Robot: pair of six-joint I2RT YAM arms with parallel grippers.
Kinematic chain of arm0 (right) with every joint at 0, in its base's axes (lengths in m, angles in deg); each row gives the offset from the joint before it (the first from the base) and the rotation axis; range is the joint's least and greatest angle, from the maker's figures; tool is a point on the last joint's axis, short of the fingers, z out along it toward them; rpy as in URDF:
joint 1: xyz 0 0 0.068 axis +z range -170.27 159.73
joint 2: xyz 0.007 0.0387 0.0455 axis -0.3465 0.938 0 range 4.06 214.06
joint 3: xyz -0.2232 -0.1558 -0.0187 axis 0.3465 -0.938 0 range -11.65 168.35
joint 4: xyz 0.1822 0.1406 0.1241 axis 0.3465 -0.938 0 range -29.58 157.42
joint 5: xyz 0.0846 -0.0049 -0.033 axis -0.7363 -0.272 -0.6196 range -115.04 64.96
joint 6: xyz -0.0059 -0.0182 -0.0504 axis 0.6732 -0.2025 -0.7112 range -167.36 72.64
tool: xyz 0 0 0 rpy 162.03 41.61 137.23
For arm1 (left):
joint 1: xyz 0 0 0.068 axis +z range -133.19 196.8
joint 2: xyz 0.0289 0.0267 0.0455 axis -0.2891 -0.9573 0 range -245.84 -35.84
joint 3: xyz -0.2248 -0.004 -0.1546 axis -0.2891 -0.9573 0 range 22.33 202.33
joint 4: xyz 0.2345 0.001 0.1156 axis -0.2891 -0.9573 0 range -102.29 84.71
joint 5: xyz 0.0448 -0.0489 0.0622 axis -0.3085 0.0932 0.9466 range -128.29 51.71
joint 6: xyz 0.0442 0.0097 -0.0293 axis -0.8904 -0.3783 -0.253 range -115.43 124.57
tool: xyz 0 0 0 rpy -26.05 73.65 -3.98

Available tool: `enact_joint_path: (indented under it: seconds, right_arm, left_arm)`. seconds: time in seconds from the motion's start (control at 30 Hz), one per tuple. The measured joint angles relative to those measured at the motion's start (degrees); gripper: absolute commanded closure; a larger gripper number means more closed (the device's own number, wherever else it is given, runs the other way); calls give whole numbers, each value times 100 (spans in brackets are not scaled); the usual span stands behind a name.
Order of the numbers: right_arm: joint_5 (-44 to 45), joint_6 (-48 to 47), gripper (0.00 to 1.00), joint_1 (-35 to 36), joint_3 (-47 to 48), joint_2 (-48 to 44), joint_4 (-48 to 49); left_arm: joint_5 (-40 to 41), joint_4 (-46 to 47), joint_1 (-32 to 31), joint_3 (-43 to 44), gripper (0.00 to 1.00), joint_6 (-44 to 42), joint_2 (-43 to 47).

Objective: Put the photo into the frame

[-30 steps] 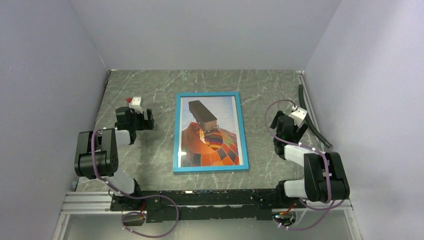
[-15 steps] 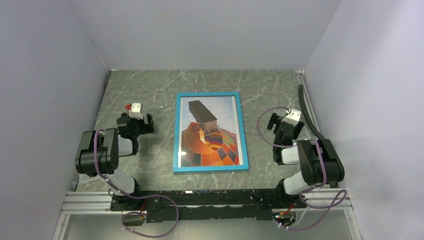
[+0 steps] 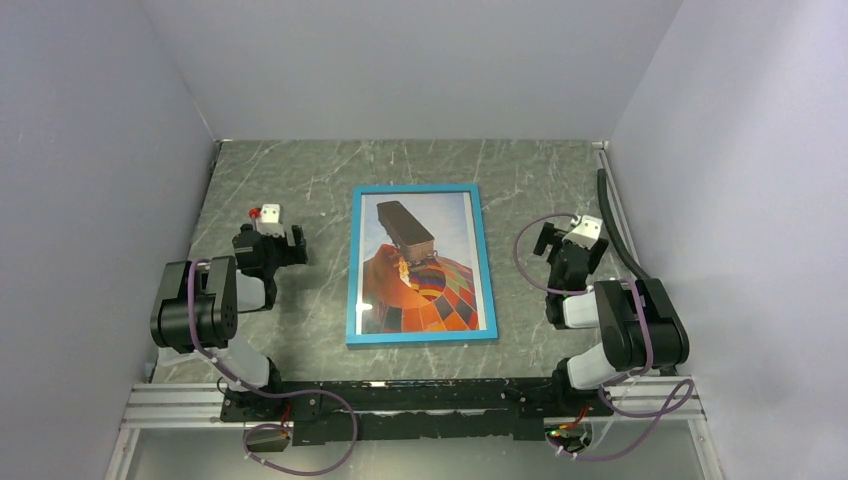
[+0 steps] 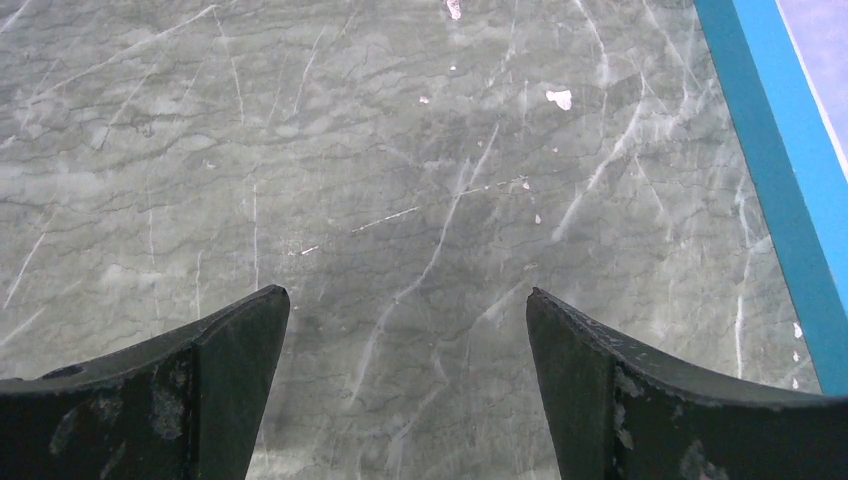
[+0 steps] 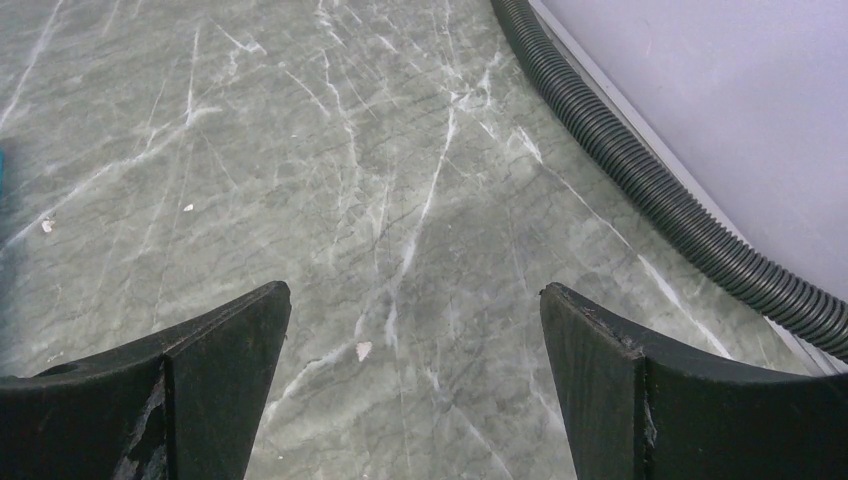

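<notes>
The photo (image 3: pixel 420 265) lies face up inside the frame (image 3: pixel 422 338), in the middle of the overhead view. You see the dark basket toward the top of the picture and the orange-red balloon toward the bottom. The blue rim runs round all four sides of the print. The frame lies flat on the grey marbled table (image 3: pixel 320 170), its long sides running top to bottom. You cannot tell from here whether the print sits under glass.

Your left gripper (image 4: pixel 407 295) is low over bare table at the left of the overhead view, near the frame but apart from it. Its jaws stand wide open and it holds nothing. In the left wrist view the blue rim cuts across the upper right corner.

Your right gripper (image 5: pixel 415 290) is to the right of the frame, also apart from it and wide open with nothing in it. Past it, a black ribbed hose (image 5: pixel 640 170) lies on the table along the foot of the wall, crossing the upper right of the right wrist view. It is the only other thing lying close to that gripper.
</notes>
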Motion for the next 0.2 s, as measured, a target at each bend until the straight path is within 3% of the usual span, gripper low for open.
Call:
enact_joint_path:
  seconds: [0.2]
  right_arm:
    - [-42,-17,0,-2,0,0,17]
  left_arm:
    - [11,9,0,2,5,0,0]
